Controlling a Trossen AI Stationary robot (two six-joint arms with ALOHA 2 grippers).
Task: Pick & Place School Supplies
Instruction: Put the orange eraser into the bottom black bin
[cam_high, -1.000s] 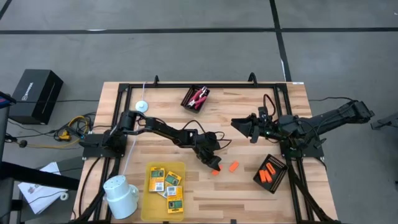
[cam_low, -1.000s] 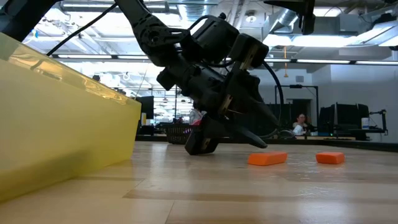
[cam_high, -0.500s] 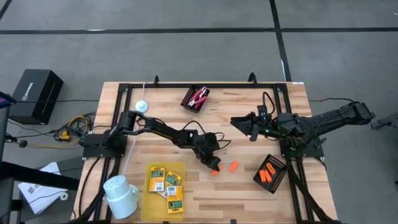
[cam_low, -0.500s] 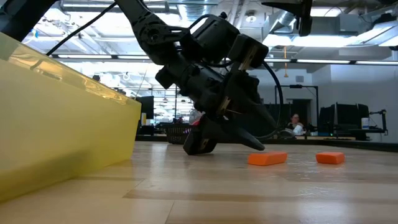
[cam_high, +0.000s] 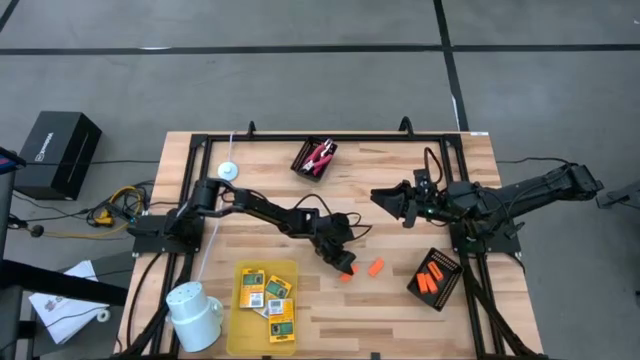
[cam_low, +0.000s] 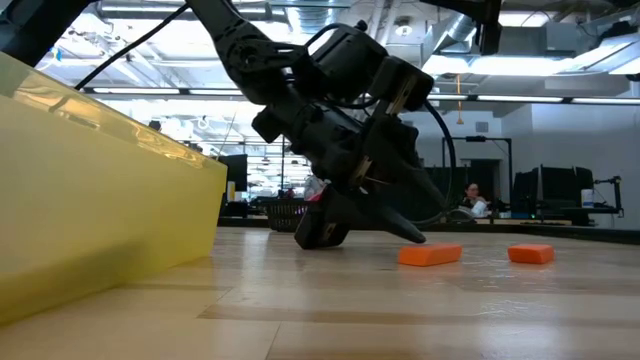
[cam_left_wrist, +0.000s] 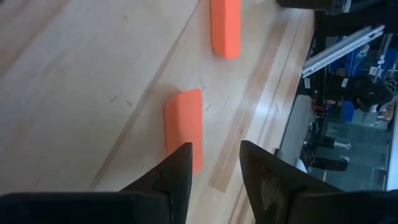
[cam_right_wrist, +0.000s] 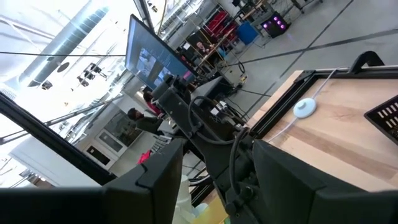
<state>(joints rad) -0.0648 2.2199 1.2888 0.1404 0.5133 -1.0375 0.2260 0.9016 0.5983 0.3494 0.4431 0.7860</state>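
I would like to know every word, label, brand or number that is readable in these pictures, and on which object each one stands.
No text can be read with certainty.
Black box on the floor left of the table: a white mark, too small to read.
Yellow-and-green packets in the yellow tray: printed labels, too small to read.
Screen in the room behind, right wrist view: picture too blurred to read.

The two robot arms (cam_high: 260, 210) are black and chunky, with thin black cables looping along them.
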